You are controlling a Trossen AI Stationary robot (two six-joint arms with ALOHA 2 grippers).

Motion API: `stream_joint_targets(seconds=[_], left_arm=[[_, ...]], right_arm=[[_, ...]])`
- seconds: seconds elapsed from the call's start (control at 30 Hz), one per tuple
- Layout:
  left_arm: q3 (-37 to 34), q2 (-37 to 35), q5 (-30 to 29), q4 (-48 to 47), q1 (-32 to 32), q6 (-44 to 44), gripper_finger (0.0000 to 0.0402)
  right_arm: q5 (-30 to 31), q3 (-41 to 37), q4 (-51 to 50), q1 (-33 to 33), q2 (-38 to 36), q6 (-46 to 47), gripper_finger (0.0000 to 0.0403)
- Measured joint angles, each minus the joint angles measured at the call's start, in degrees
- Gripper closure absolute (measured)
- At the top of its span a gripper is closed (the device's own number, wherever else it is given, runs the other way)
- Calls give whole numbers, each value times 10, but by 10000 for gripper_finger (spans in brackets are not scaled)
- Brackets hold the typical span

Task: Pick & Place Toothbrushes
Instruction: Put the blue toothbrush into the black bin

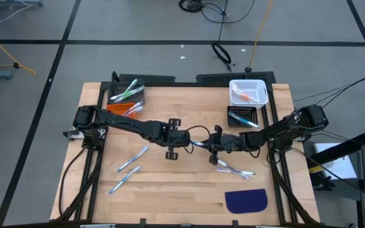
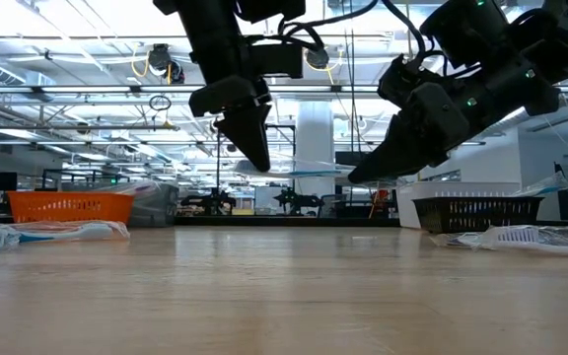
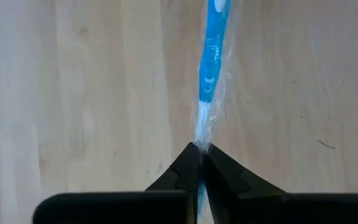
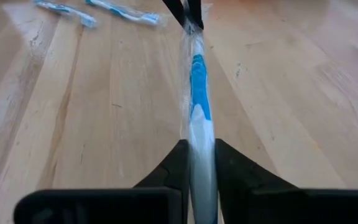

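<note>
- The left gripper hangs above mid-table, its fingers pressed together on the neck of a wrapped blue toothbrush.
- That held toothbrush is clear of the wood and spans the short gap between the two grippers, its long axis running left to right; in the low view it reads as a thin level line between the dark fingers.
- The right gripper meets it from the other side: its fingers straddle the white handle end and look nearly closed on it, though I cannot tell if they press firmly yet.
- Both arms are equally near, so this looks like a hand-over; the next move turns on which one lets go.
- The brush is slim, blue and white, sealed in a clear crinkled sleeve, so likely slippery.
</note>
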Motion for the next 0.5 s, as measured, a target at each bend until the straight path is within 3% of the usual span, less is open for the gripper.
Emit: stream_joint_targets(seconds=[0.23,0.5], left_arm=[[0,-11,-43,-16,0,-12,326],[0,-62,-46,-45,-1,-40,277]], right_arm=[[3,0,-24,-2,-19,3,364],[33,0,-204,-8,-150,25,364]])
